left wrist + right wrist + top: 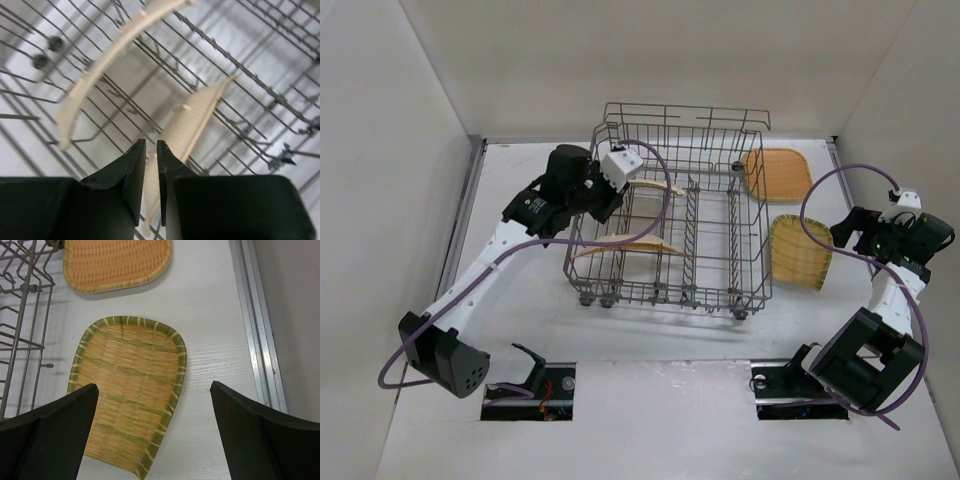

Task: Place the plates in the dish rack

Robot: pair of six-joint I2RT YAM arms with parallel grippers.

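Note:
The grey wire dish rack [686,106] stands mid-table. Two pale plates stand edge-on in its left half: one near the front [620,247] and one further back [657,188]. My left gripper [618,190] is above the rack. In the left wrist view its jaws [151,142] are closed to a narrow gap above one plate [197,117]; the other plate [100,65] curves above. A square orange plate [777,173] and a leaf-shaped plate [800,252] lie on the table right of the rack. My right gripper [152,405] is open above the leaf plate [127,395].
Rack wires [250,75] lie below the left gripper. In the right wrist view the rack's side [20,315] is at the left, the square plate [117,262] at the top, and a metal rail [255,340] runs along the table's right edge. White walls enclose the table.

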